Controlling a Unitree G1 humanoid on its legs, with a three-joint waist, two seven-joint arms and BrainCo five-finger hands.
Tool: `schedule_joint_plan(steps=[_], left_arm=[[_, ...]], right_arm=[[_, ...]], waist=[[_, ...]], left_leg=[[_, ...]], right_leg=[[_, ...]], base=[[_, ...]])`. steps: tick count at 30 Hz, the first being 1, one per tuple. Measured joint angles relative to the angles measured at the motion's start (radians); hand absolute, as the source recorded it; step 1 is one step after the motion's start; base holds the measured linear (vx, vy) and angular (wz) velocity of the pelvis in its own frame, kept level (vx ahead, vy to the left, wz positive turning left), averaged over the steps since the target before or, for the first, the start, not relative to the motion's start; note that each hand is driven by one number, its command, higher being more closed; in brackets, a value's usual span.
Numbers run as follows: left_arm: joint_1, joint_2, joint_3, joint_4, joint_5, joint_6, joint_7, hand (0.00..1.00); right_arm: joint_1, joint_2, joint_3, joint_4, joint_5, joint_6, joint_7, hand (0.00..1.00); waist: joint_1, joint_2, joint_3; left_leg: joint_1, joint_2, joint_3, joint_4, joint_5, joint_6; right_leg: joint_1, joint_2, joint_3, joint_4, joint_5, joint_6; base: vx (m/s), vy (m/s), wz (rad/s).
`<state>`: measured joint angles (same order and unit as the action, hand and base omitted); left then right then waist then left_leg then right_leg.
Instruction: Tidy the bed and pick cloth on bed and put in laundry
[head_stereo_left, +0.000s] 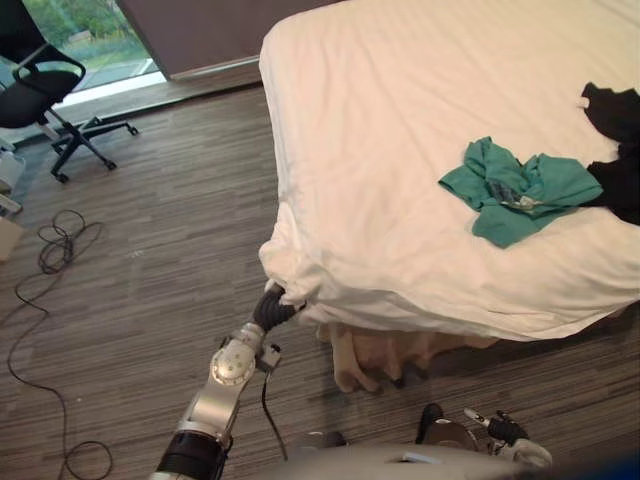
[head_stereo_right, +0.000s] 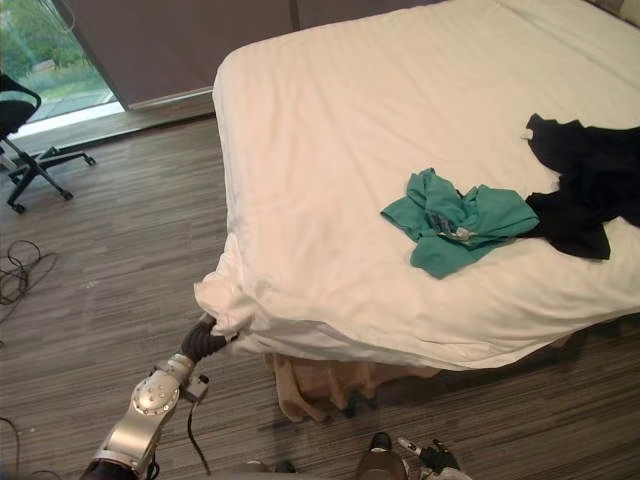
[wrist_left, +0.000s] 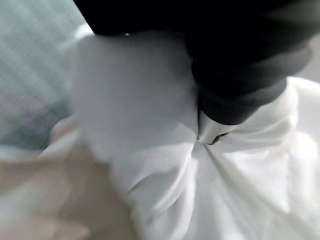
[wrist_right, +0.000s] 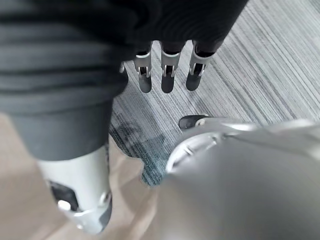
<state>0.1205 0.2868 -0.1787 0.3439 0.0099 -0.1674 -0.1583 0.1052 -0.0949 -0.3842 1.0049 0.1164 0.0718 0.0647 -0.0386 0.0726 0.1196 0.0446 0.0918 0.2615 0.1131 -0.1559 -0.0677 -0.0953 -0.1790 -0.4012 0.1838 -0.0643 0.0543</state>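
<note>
The left hand is buried in the bunched near-left corner of the white duvet, its fingers hidden in the folds, so I cannot tell whether they grip it. A crumpled teal cloth lies on the duvet's right side, touching a black garment further right. The right hand hangs over the grey-brown plank floor, fingers straight, holding nothing.

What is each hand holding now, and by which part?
The left hand is sunk into the near corner of the white bedcover; a grip cannot be told. The right hand hangs open, holding nothing.
</note>
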Motion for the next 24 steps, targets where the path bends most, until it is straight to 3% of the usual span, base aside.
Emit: schedule_joint_plan(steps=[2,5,8,10,12,14,15,17,18,20,24], left_arm=[[0.023,-0.016,-0.013,0.083,0.003,0.005,0.006,0.00],[0.022,-0.037,-0.014,0.227,0.044,0.004,0.034,0.00],[0.023,-0.069,-0.009,0.411,0.129,-0.040,0.078,0.00],[0.032,-0.092,0.002,0.497,0.135,-0.031,0.095,0.00],[0.047,-0.133,0.122,0.550,0.050,0.028,0.117,0.00],[0.056,-0.154,0.249,0.581,-0.035,0.109,0.112,0.00],[0.058,-0.157,0.328,0.614,-0.034,0.169,0.098,0.00],[0.080,-0.185,0.407,0.675,0.007,0.236,0.061,0.00],[0.090,-0.192,0.430,0.677,0.034,0.248,0.048,0.00],[0.115,-0.207,0.437,0.704,0.164,0.298,0.024,0.00],[0.148,-0.218,0.469,0.703,0.218,0.325,0.038,0.00]], right_arm=[[0.000,0.012,-0.017,0.012,0.036,0.012,-0.013,0.00],[0.006,0.018,-0.041,0.039,0.069,0.026,-0.031,0.00],[0.047,0.046,-0.086,0.038,0.070,0.015,-0.041,0.00],[0.062,0.065,-0.103,0.030,0.070,0.005,-0.052,0.00],[0.098,0.092,-0.110,-0.011,0.068,-0.005,-0.067,0.00],[0.130,0.110,-0.123,-0.010,0.078,-0.014,-0.073,0.00],[0.129,0.128,-0.133,-0.007,0.102,-0.014,-0.076,0.00],[0.123,0.127,-0.158,-0.005,0.161,-0.013,-0.078,0.00],[0.123,0.128,-0.163,-0.004,0.183,-0.012,-0.079,0.00],[0.120,0.124,-0.197,0.020,0.262,-0.008,-0.096,0.00],[0.119,0.126,-0.244,0.035,0.354,-0.014,-0.147,0.00]], waist=[[0.000,-0.018,-0.002],[-0.002,-0.024,0.004],[-0.017,-0.031,0.026],[-0.019,-0.036,0.033],[-0.022,-0.046,0.045],[-0.012,-0.072,0.043],[-0.002,-0.095,0.042],[0.006,-0.078,0.034],[0.012,-0.082,0.035],[0.012,-0.057,0.039],[0.018,-0.062,0.032]], left_leg=[[0.012,-0.010,0.001,-0.027,0.009,0.013],[0.042,-0.018,0.008,-0.057,0.020,0.022],[0.061,-0.013,0.011,-0.056,0.024,0.025],[0.062,-0.001,0.029,-0.048,0.021,0.029],[0.056,0.025,0.035,-0.021,0.019,0.031],[0.057,0.030,0.032,-0.013,0.016,0.015],[0.059,0.031,0.045,-0.031,0.024,0.000],[0.059,0.050,0.078,-0.062,0.060,-0.020],[0.061,0.049,0.087,-0.072,0.073,-0.030],[0.109,0.067,0.095,-0.140,0.123,-0.036],[0.147,0.074,0.115,-0.205,0.151,-0.039]], right_leg=[[0.003,0.001,0.003,-0.009,0.020,0.004],[0.008,-0.001,0.022,0.001,0.027,0.004],[0.010,-0.005,0.035,0.051,0.026,0.003],[0.000,-0.004,0.060,0.071,0.021,0.006],[-0.045,-0.040,0.087,0.367,-0.097,-0.029],[-0.007,-0.071,0.114,0.430,-0.132,-0.008],[0.008,-0.047,0.124,0.367,-0.155,0.019],[0.048,0.004,0.120,0.223,-0.173,0.011],[0.068,0.011,0.114,0.170,-0.190,-0.001],[0.110,0.057,0.103,0.074,-0.156,-0.009],[0.141,0.086,0.109,0.005,-0.134,0.003]], base=[[-0.10,0.058,-0.02],[-0.09,0.025,-0.11],[-0.13,-0.015,-0.05],[-0.08,-0.045,-0.13],[-0.01,-0.130,-0.02],[-0.06,-0.214,-0.05],[-0.04,-0.228,-0.28],[-0.02,-0.164,-0.45],[0.00,-0.133,-0.40],[-0.02,-0.066,-0.11],[0.00,0.012,-0.09]])
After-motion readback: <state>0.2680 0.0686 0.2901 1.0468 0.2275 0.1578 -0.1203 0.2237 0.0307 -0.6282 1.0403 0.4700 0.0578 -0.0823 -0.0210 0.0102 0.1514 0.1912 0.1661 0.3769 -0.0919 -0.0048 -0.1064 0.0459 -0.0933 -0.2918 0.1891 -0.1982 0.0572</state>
